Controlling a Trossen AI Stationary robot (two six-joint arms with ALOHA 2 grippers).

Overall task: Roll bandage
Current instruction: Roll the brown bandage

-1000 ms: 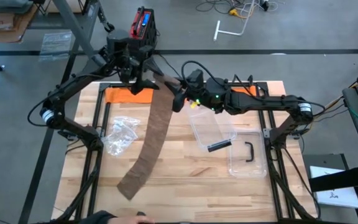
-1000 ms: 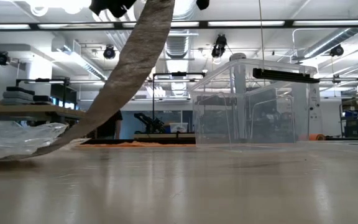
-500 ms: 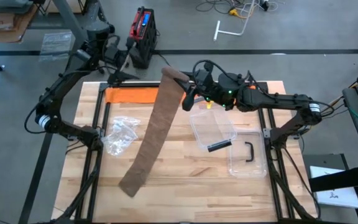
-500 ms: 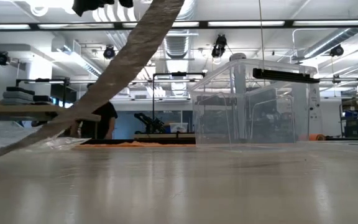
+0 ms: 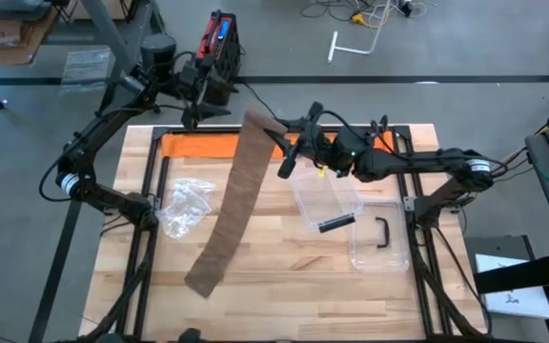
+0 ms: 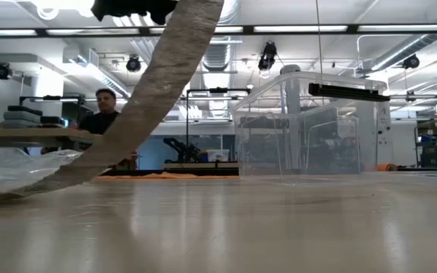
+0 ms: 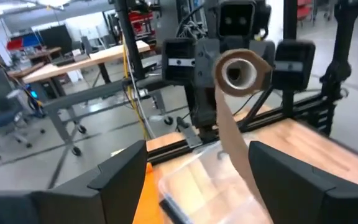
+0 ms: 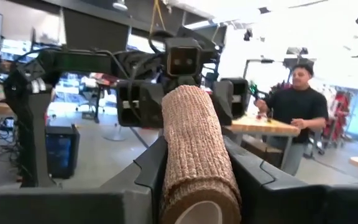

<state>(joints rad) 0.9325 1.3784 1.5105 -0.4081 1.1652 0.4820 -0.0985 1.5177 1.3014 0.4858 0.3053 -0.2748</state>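
The bandage is a long brown strip with a rolled end. My right gripper (image 5: pixel 273 133) is shut on the roll (image 5: pixel 254 121) above the table's far side. The loose strip (image 5: pixel 229 205) slopes down from the roll, and its tail end (image 5: pixel 198 281) lies on the wood near the front left. In the low view the strip (image 6: pixel 139 106) rises from the table to the picture's top. My left gripper (image 5: pixel 203 107) is open and empty by the table's far edge, facing the roll (image 7: pixel 238 71) from a short way off. My right gripper pinches the roll between its two fingers (image 8: pixel 151 165), one on each curved side (image 8: pixel 194 143). The fingers come level from the table's right and lie along the roll's axis. The roll is lifted clear, and the strip hangs from it down to the table.
A clear plastic box (image 5: pixel 327 198) and a clear tub with a black handle (image 5: pixel 379 238) stand on the right half. A crumpled plastic bag (image 5: pixel 184 205) lies at the left, an orange mat (image 5: pixel 193 145) at the far edge. People stand beyond the table (image 8: pixel 300 99).
My left gripper has drawn back from the roll toward the table's far left edge. My right gripper has carried the roll a little toward the right, so the strip's upper part has swung that way while its tail stays on the table.
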